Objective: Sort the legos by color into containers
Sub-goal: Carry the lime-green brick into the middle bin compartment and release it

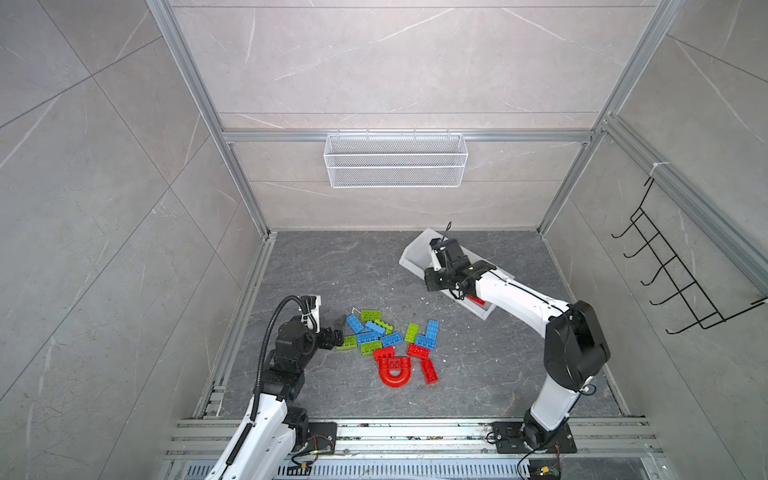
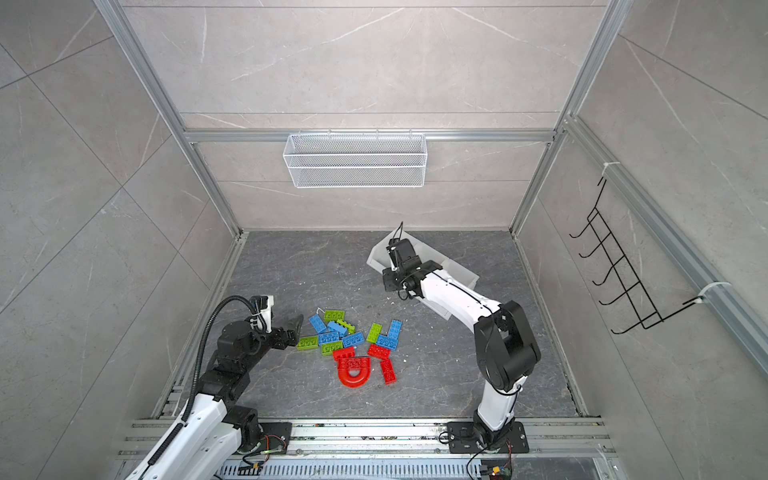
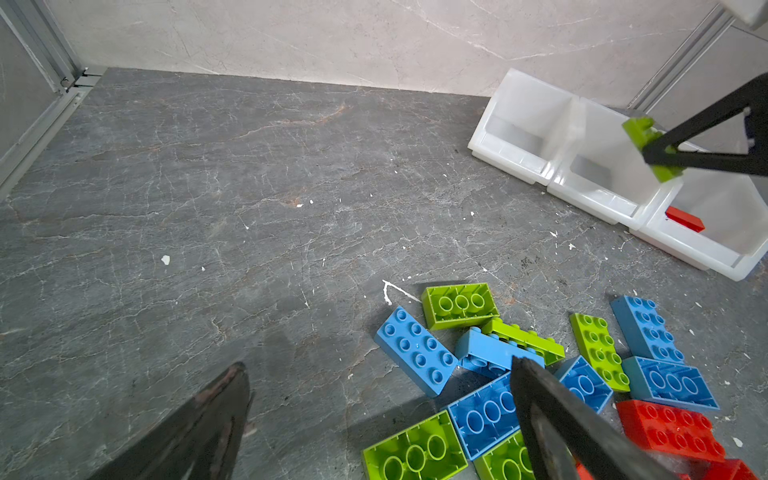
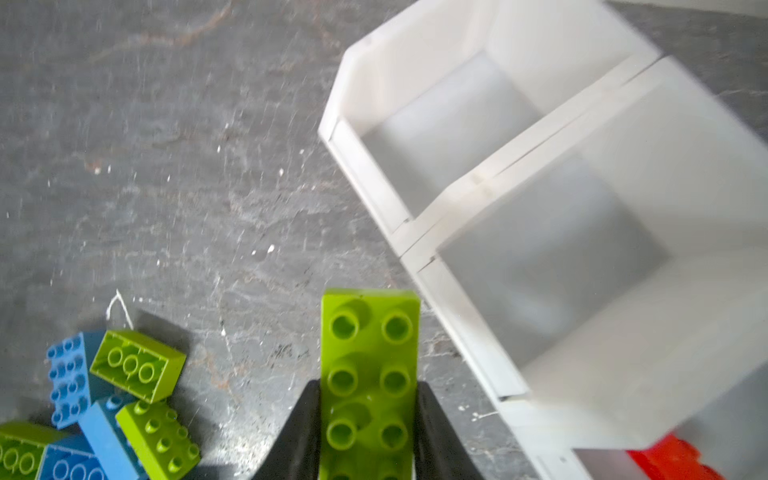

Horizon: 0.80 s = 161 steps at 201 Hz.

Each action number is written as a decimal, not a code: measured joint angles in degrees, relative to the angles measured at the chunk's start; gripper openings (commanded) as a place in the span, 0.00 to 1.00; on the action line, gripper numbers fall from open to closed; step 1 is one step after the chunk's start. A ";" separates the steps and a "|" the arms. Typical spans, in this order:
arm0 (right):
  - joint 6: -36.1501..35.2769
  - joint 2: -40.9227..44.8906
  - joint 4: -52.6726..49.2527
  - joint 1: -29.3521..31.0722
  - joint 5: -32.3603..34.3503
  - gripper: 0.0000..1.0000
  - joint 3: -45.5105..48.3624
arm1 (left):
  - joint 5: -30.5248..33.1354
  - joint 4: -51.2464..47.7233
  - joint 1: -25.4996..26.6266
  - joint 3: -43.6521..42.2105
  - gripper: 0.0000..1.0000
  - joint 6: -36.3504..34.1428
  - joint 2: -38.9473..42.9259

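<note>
We found the right gripper (image 4: 368, 387) clamped across a green brick (image 4: 370, 332), long axis running out between the jaws, near the middle bin (image 4: 465, 328).

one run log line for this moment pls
right gripper: shut on green lego, beside containers | left gripper: open, at loose legos | red lego: in end container

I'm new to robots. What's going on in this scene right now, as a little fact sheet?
right gripper: shut on a green brick, near the bins
left gripper: open, empty, at the edge of the pile
bins: three joined; one end bin holds a red brick, the other two look empty
pile: blue, green and red bricks plus a red arch, on the floor
</note>
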<state>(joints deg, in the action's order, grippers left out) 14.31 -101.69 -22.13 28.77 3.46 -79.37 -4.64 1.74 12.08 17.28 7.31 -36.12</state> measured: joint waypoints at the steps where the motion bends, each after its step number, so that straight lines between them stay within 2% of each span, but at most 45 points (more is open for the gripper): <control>1: 0.02 0.02 0.11 -0.15 -0.04 0.22 0.00 | 0.00 0.00 0.00 0.00 1.00 -0.02 0.02; 45: -1.33 -0.92 2.23 -7.52 -1.99 0.23 -0.39 | 0.02 0.00 0.00 -0.07 1.00 -0.02 0.81; 109: -2.32 -9.60 2.49 -9.46 -3.06 0.24 -4.63 | 0.02 0.00 0.00 -0.07 1.00 -0.02 0.85; 114: -2.27 -9.94 2.51 -9.64 -3.08 0.27 -4.63 | 0.02 0.00 0.00 -0.07 1.00 0.00 0.85; 129: -1.95 -10.54 2.51 -10.25 -3.06 0.47 -4.63 | 0.02 -0.02 0.00 -0.07 1.00 -0.02 0.85; 140: -1.40 -10.58 2.58 -10.67 -3.04 0.57 -4.63 | 0.02 -0.02 0.00 -0.07 1.00 0.00 0.85; 161: -1.27 -10.56 2.73 -11.08 -2.99 0.64 -4.70 | 0.02 -0.02 0.00 -0.07 1.00 -0.02 0.92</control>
<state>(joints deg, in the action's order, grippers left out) 13.04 -112.25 -19.40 17.69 0.47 -84.07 -4.62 1.72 12.08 17.21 7.29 -35.20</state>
